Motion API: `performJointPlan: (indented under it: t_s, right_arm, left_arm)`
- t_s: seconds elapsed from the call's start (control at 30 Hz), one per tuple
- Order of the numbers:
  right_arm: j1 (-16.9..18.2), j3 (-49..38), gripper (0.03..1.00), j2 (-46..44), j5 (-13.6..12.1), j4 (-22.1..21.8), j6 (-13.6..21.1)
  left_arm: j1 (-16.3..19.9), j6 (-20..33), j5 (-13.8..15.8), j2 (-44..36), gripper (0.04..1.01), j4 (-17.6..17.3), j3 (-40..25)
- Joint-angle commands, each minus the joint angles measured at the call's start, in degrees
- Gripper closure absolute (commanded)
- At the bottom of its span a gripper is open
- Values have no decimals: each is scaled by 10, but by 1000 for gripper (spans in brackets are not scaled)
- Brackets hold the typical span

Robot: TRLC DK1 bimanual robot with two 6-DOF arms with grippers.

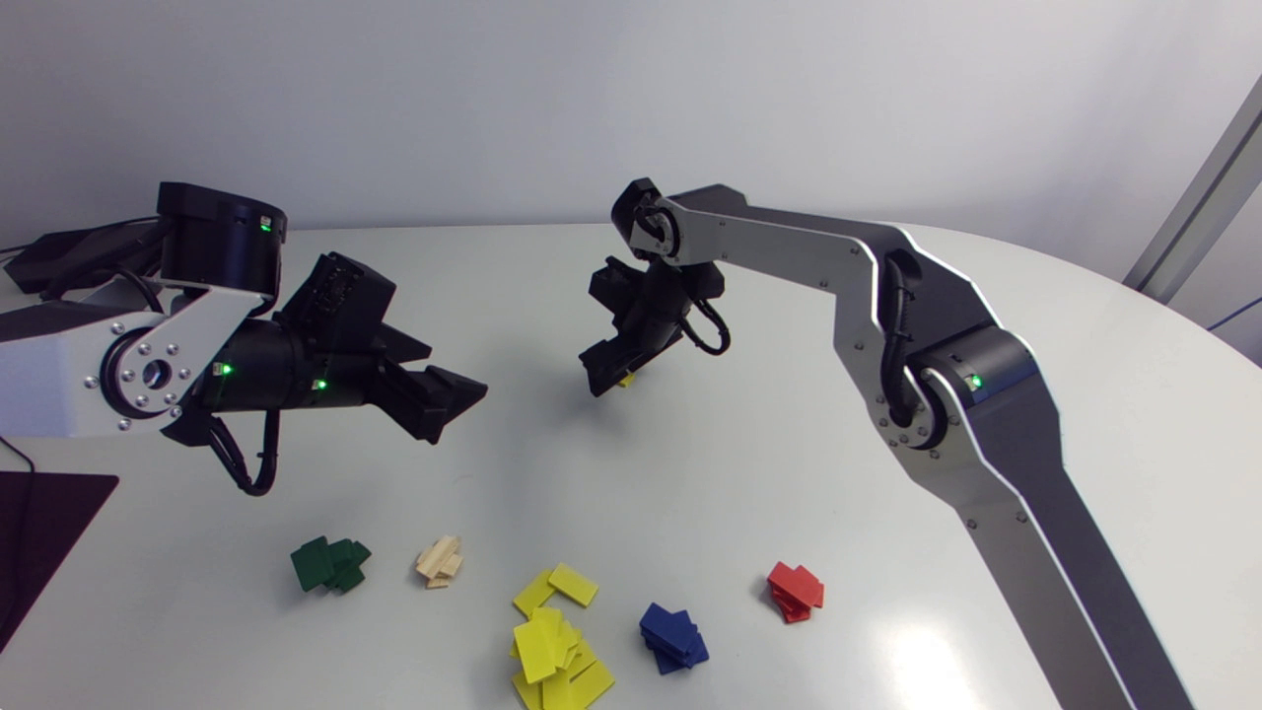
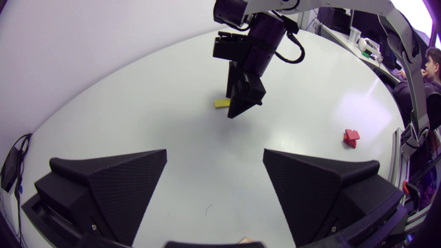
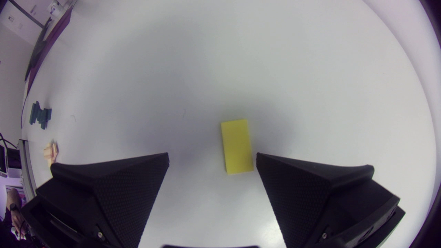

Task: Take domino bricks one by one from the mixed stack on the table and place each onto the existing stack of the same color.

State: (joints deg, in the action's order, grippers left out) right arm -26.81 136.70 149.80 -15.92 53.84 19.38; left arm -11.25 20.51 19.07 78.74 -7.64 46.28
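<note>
Right tool [image 3: 212, 156] poised nose-down above tabletop [image 3: 241, 51], jaws apart | yellow brick [image 3: 237, 146] flat beneath, rectangular, plain-faced, nearer one jaw.

White table [image 1: 690, 473], 5 domino stacks [image 1: 557, 651], 1 lone yellow brick [image 3: 237, 146]

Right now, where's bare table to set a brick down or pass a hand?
Free: the wide strip between the left hand, right hand and the row of stacks. Crowded: that row, green stack, wood stack, yellow stack, blue stack, red stack; yellow sprawls close to blue. A lone yellow brick lies under the right hand.
</note>
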Motion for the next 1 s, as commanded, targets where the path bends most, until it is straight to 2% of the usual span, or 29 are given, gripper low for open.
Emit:
performJointPlan:
  t_s: [0.0,0.37,0.47,0.53,0.67,0.7,0.73,0.77,0.8,0.97]
  right_arm:
    - [-4,31,149,30,1,22,14]
    - [-6,98,162,61,10,86,20]
    - [-7,128,221,74,10,108,20]
    - [-8,158,225,89,10,129,20]
    - [-8,265,225,142,8,197,22]
    - [-8,321,234,169,7,226,22]
    - [-8,415,234,213,7,261,22]
    - [-10,502,234,255,17,289,19]
    - [-14,518,234,264,27,302,19]
    - [-15,502,233,256,27,304,15]
  left_arm:
    - [5,9,4,14,49,8,-15]
    - [7,9,9,39,49,18,-4]
    - [7,8,13,39,49,17,-4]
    - [7,8,15,39,49,16,-5]
    - [9,8,18,37,49,13,-5]
    - [9,8,18,36,49,12,-5]
    - [9,8,18,35,49,11,-5]
    - [9,8,18,34,49,11,-5]
    - [9,8,18,34,49,10,-4]
    - [9,9,18,34,49,10,-2]
